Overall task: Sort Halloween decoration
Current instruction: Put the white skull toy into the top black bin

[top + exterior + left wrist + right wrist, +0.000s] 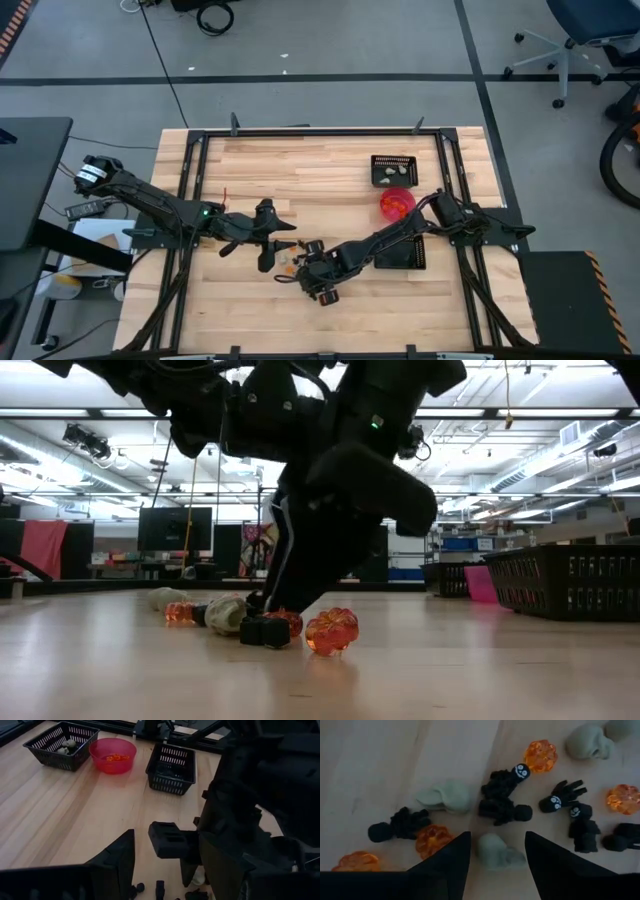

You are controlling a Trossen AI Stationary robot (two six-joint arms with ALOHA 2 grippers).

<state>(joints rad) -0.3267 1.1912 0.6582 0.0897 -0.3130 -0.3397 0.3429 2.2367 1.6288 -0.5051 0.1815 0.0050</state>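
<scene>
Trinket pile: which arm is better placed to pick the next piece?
Right. The right gripper is open directly over the trinket pile, a pale cream skull between its fingers. The left gripper hovers beside the pile, not over it.

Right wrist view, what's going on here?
The right gripper is open and hangs over a pile of Halloween trinkets on the table, its fingers either side of a pale skull. Orange pumpkins and black skeleton figures lie scattered around it. The left gripper is open beside the pile, holding nothing. Farther back, one black mesh tray already holds pale skulls, the pink bowl holds orange pieces, and a second tray holds dark pieces.
</scene>
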